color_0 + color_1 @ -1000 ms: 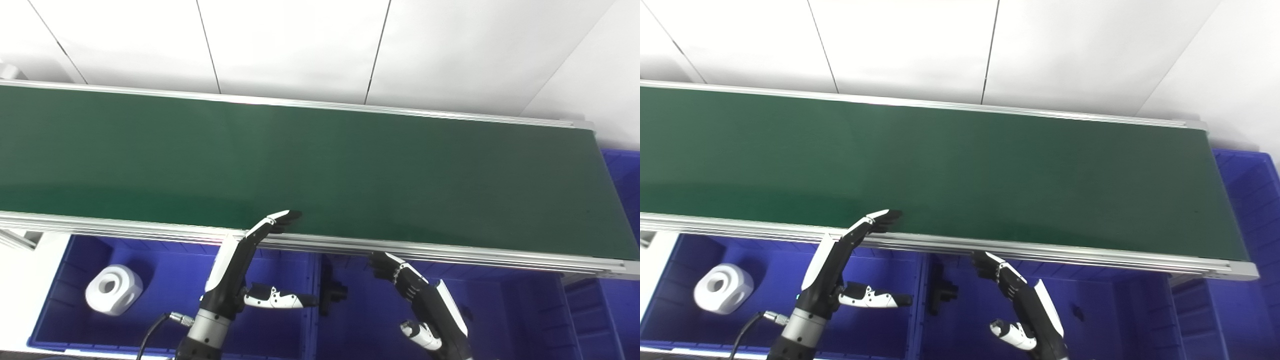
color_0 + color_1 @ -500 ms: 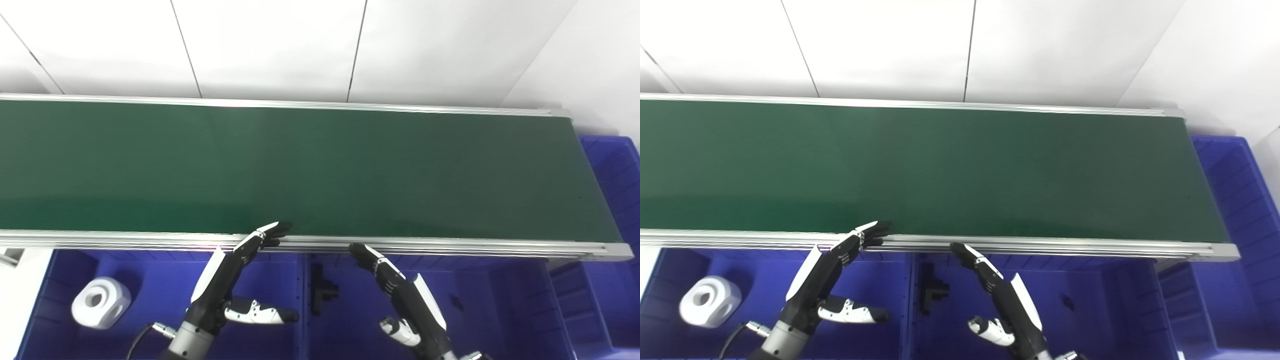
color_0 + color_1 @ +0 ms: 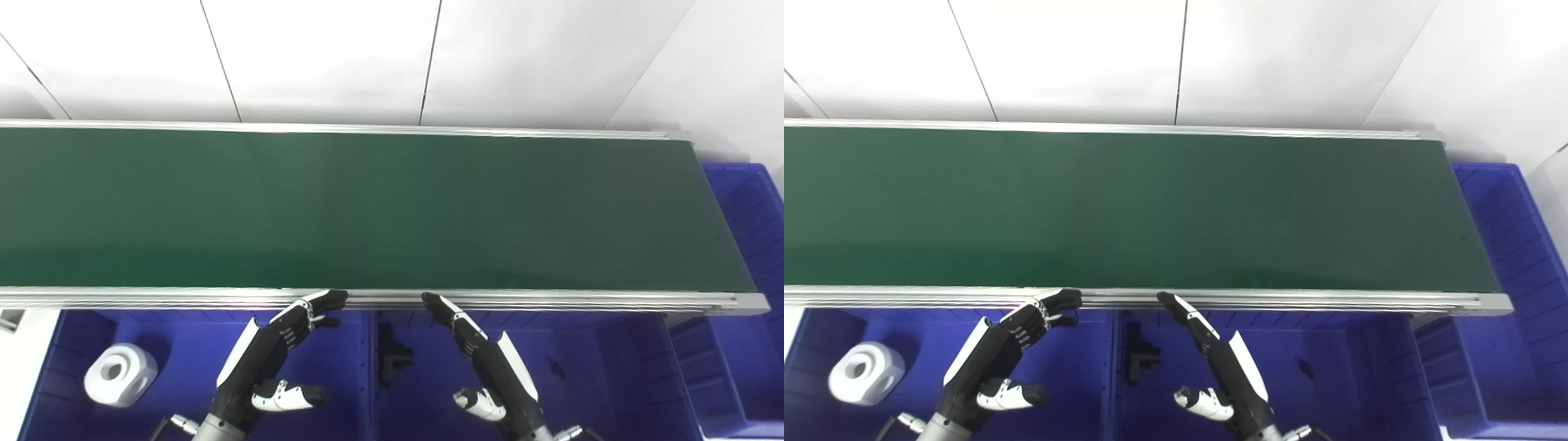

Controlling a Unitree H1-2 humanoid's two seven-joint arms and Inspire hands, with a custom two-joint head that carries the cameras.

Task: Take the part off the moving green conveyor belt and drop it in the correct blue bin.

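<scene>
**Both hands empty at the near rail; belt carries no part**

The left hand has its fingers extended and slightly curled, with the thumb spread wide to the side; the fingertips reach the near aluminium rail of the conveyor. Nothing is held. The right hand has its fingers extended straight and apart from the thumb, with the tips just below the same rail. It also holds nothing.

Both hands hang over the blue bins below the rail. The left hand is above the left bin, which contains a white part with a round bore near its left wall. The right hand is above the middle bin, which contains a black T-shaped part near its left wall and a small dark piece further right.

The green conveyor belt runs across the view beyond the rail. Another blue bin stands at its right end.
</scene>
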